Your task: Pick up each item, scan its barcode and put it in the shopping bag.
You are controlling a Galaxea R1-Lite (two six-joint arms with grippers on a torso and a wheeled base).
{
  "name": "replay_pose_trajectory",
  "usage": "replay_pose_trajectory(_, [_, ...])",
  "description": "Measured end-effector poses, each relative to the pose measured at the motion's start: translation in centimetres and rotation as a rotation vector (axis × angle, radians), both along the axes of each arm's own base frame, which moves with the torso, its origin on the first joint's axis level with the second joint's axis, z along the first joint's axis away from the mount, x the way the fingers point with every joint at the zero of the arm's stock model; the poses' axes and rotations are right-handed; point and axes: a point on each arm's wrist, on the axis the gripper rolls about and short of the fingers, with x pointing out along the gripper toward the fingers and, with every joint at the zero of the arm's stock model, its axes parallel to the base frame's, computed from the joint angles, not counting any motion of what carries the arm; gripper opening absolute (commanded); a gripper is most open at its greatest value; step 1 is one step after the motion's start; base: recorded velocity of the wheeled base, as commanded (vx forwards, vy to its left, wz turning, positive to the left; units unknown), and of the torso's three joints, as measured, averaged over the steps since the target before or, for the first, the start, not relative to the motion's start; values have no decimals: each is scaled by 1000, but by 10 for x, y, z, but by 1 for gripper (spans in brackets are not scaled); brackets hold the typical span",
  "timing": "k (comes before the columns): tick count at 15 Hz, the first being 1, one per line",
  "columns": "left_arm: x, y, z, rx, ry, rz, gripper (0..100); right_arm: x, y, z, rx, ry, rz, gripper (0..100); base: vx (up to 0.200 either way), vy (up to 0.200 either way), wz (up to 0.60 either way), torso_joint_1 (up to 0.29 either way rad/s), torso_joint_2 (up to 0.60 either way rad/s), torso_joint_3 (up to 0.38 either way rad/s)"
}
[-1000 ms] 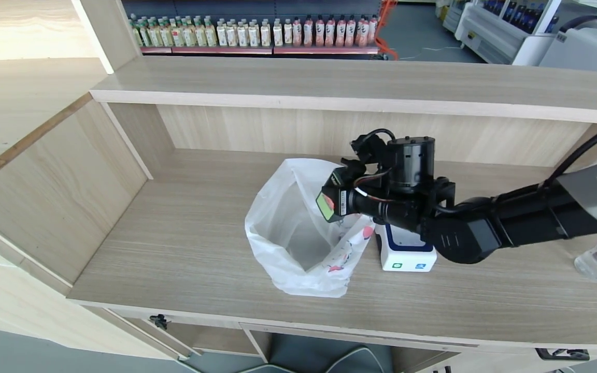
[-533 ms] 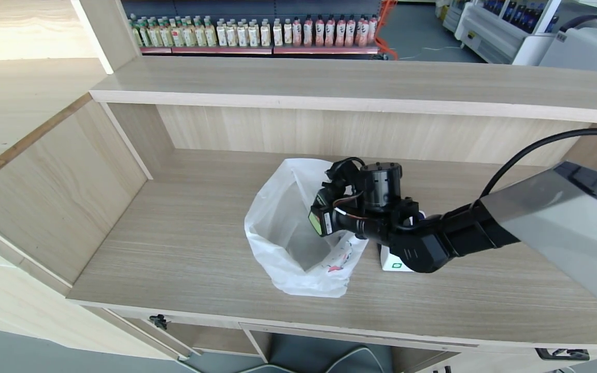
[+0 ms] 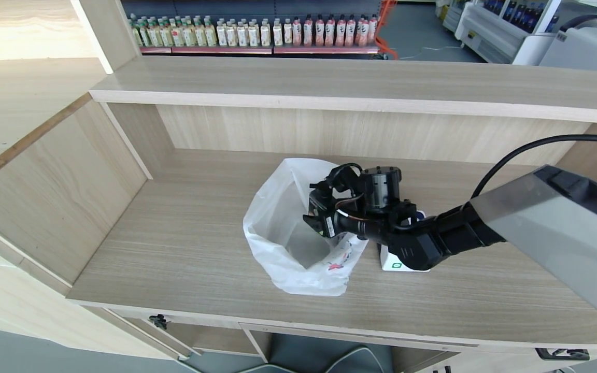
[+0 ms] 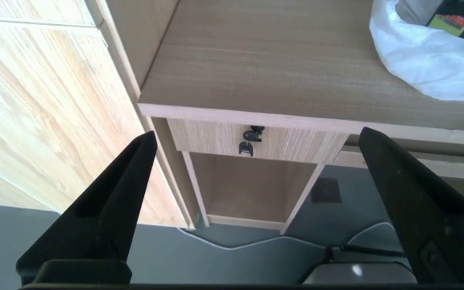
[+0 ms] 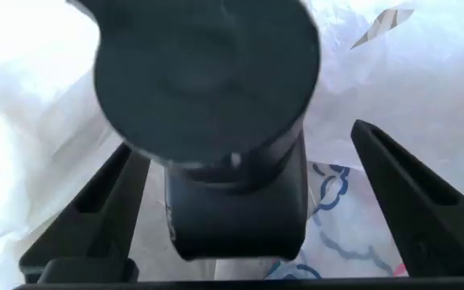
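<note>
The white plastic shopping bag (image 3: 272,248) stands open in the middle of the wooden counter (image 3: 184,243). My right gripper (image 3: 320,211) is at the bag's mouth, over its right rim. In the right wrist view a dark cylindrical item (image 5: 236,201) sits between the fingers (image 5: 95,217). The jaws stand wide apart, with a gap on each side of the item, and bag film (image 5: 39,161) lies all around. My left gripper (image 4: 256,137) hangs open and empty in front of the counter, higher than its top. From there the bag (image 4: 433,56) shows at the top right of its view.
A white and blue scanner box (image 3: 393,264) stands just right of the bag, mostly behind my right arm. The counter has a raised back wall (image 3: 329,129) and a left side wall (image 3: 60,191). A drawer with a lock (image 4: 250,141) sits under the front edge.
My right arm has come down and moved left, bringing the item from above the bag to its mouth. The fingers now stand apart from the item.
</note>
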Motion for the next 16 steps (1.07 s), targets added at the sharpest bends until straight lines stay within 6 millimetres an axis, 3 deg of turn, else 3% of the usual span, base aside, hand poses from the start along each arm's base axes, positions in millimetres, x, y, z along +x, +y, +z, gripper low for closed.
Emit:
replay_pose_trajectory(4, [0,0,0,0,0,0,100,-12,-16,37,118,6,36,100,0,0,0,0,0,0])
replay_pose_trajectory(8, [0,0,0,0,0,0,100,-49,-60,92,239,-4,71,100,0,0,0,0,0,0])
replay_pose_trajectory(12, [0,0,0,0,0,0,100,-111,-132,141,273,68,-52,100,0,0,0,0,0,0])
replay_pose_trajectory(16, [0,0,0,0,0,0,100,-175,-223,159,190,88,-359,100,0,0,0,0,0,0])
